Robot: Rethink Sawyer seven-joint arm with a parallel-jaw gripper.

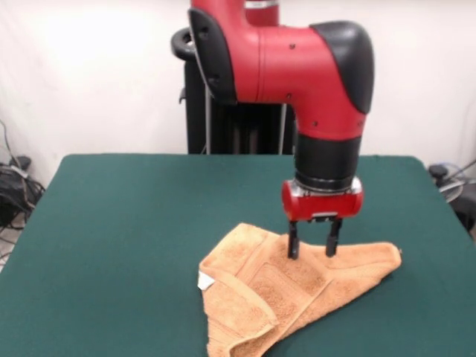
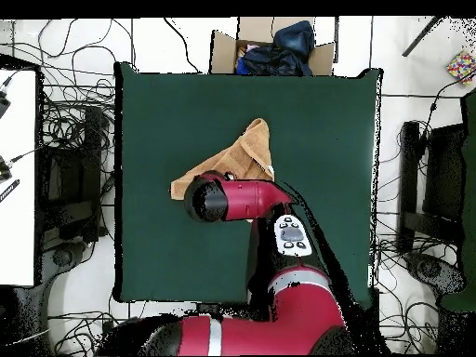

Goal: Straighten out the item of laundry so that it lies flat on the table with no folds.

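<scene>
Folded orange-tan terry-cloth hand towel [image 1: 286, 294] on dark green felt table [image 1: 134, 216], near edge.
Small white tag [image 1: 204, 280] at its left; black two-finger gripper [image 1: 314, 249] just behind, fingers apart, tips at towel's far edge.

A: Over the green table [image 2: 167, 139], what's showing?
B: The orange-tan towel [image 2: 247, 153], folded into a rough triangle, near the middle.
A: And the arm?
B: The red arm [image 2: 244, 200] covers the towel's near-right part; a cardboard box [image 2: 223, 48] sits beyond the far edge.
</scene>
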